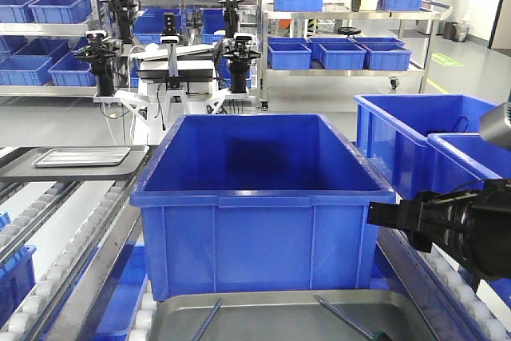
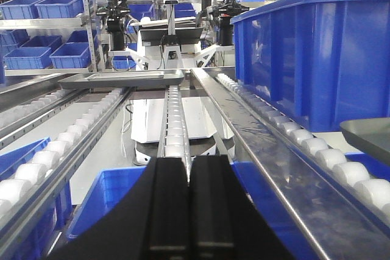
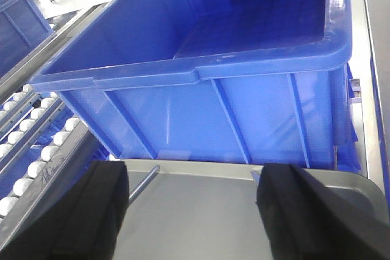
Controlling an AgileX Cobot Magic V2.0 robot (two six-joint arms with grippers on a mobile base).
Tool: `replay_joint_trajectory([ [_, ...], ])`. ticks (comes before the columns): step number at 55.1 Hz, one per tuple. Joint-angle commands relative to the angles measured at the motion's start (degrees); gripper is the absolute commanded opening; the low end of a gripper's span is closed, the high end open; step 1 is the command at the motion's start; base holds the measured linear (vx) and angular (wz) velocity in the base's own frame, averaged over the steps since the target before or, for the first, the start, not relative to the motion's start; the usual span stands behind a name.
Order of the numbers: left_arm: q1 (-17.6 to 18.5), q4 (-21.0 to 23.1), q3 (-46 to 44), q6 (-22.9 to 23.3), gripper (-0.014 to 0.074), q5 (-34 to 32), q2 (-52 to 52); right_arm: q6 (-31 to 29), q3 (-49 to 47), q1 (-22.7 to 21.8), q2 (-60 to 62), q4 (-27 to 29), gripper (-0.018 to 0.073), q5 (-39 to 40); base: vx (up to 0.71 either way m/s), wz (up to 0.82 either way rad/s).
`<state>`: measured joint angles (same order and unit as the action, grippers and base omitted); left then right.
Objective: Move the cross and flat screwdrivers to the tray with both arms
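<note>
The grey tray (image 1: 271, 321) lies at the near edge in front of a big blue bin (image 1: 263, 197). Two screwdrivers lie in it: one thin shaft (image 1: 208, 317) at the left, another shaft (image 1: 342, 315) at the right ending in a black and green handle. My right gripper (image 3: 194, 176) hangs open over the tray (image 3: 195, 217), with the left shaft (image 3: 144, 181) by its left finger and a shaft tip (image 3: 255, 176) by its right finger. It holds nothing. My left gripper (image 2: 189, 162) is shut and empty, off to the left over a roller rail (image 2: 173, 120).
Roller conveyor lanes (image 1: 72, 253) run left of the bin, with a smaller shiny steel tray (image 1: 81, 156) on a far platform. More blue bins (image 1: 423, 137) stand to the right. Another robot (image 1: 172, 77) and shelving with bins stand behind.
</note>
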<state>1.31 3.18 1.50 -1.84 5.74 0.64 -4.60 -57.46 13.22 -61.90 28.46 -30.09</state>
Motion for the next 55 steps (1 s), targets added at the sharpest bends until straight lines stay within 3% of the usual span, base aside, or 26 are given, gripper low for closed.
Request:
replay_joint_trajectory([
  [1, -0.2, 0.0, -1.5, 0.5, -0.0006, -4.6, 0.0, -0.3, -1.7, -0.2, 1.2, 0.8, 0.0526, 3.7, 0.0, 0.0],
  [11, -0.2, 0.0, -1.5, 0.5, -0.0006, -4.6, 0.0, -0.3, -1.7, -0.2, 1.2, 0.5, 0.0524, 3.8, 0.0, 0.0],
  [22, -0.2, 0.0, -1.5, 0.5, -0.0006, -4.6, 0.0, -0.1, -0.1, -0.3, 5.2, -6.0, 0.0454, 5.7, 0.0, 0.0],
  [27, -0.2, 0.0, -1.5, 0.5, -0.0006, -4.6, 0.0, -0.1, 5.7, -0.9, 10.9, -8.1, 0.0391, 8.7, 0.0, 0.0],
  [35, -0.2, 0.0, -1.5, 0.5, -0.0006, -4.6, 0.0, -0.1, 17.2, -6.0, 21.7, -11.4, 0.0267, 11.0, 0.0, 0.0],
  [42, -0.2, 0.0, -1.5, 0.5, -0.0006, -4.6, 0.0, -0.1, 26.1, -8.9, 31.1, -19.8, 0.0132, 10.9, 0.0, 0.0],
  [49, -0.2, 0.0, -1.5, 0.5, -0.0006, -4.6, 0.0, 1.1, 34.3, -8.8, 40.1, -27.2, -0.0001, 11.3, 0.0, 0.0],
  [55, -0.2, 0.0, -1.5, 0.5, -0.0006, -4.6, 0.0, 5.2, 40.5, -8.8, 47.4, -29.9, -0.0013, 11.6, 0.0, 0.0],
])
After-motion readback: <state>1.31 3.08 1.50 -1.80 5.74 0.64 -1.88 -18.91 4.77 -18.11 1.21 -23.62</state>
